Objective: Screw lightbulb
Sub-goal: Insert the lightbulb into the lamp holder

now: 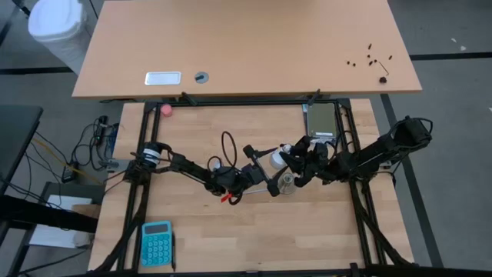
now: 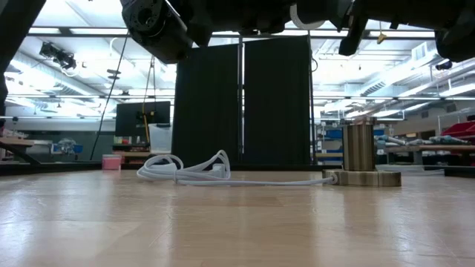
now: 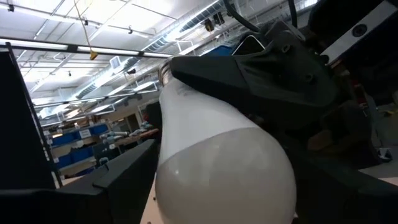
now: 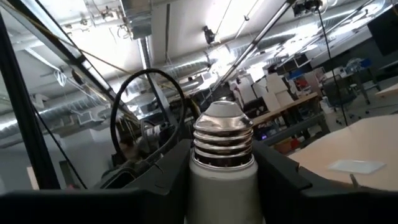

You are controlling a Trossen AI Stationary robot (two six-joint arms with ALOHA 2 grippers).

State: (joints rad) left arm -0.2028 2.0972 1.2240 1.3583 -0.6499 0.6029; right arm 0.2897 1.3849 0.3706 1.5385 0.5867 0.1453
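Mid-table, clear of edges: right gripper (image 4: 221,186) pinching lightbulb (image 4: 222,155), left gripper (image 1: 260,171) spread around its globe, above socket (image 2: 361,157).

White lightbulb (image 3: 217,162) fills the view, a dark claw (image 3: 273,81) clamped around its neck

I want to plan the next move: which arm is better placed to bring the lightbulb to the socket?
The right. Its gripper is shut on the lightbulb, screw base pointing away, held above the table near the socket. The left gripper stands open beside the globe, holding nothing.
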